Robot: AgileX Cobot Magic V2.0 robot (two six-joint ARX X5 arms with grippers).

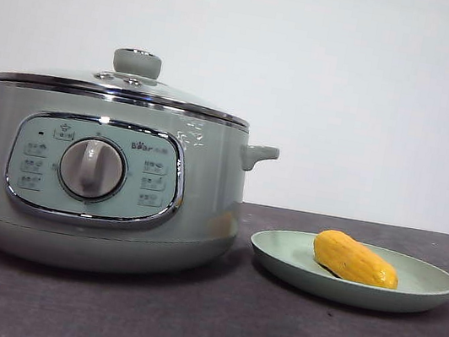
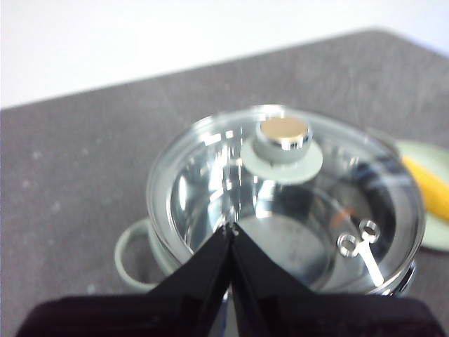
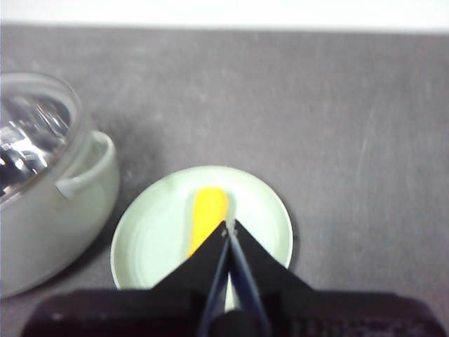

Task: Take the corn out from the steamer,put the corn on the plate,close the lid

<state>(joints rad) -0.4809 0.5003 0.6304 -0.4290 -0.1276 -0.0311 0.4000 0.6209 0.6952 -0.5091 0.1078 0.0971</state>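
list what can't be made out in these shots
- Inside of the steamer: front view, hidden by its wall; left wrist view, glare on the lid blurs it.
- Panel labels: front view, too small to read.
- Part of the corn and plate: right wrist view, covered by the shut right gripper.
- Left gripper, shut, hides the near lid rim.

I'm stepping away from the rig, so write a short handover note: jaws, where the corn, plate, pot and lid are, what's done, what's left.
Left gripper: jaws shut, empty, above the lid.
Right gripper: jaws shut, empty, above the plate.
The corn lies on the plate, beside the pot. The lid sits on the pot.
Done: corn out and on the plate, lid looks closed.
Left: nothing visible; probably just check the lid sits flush.
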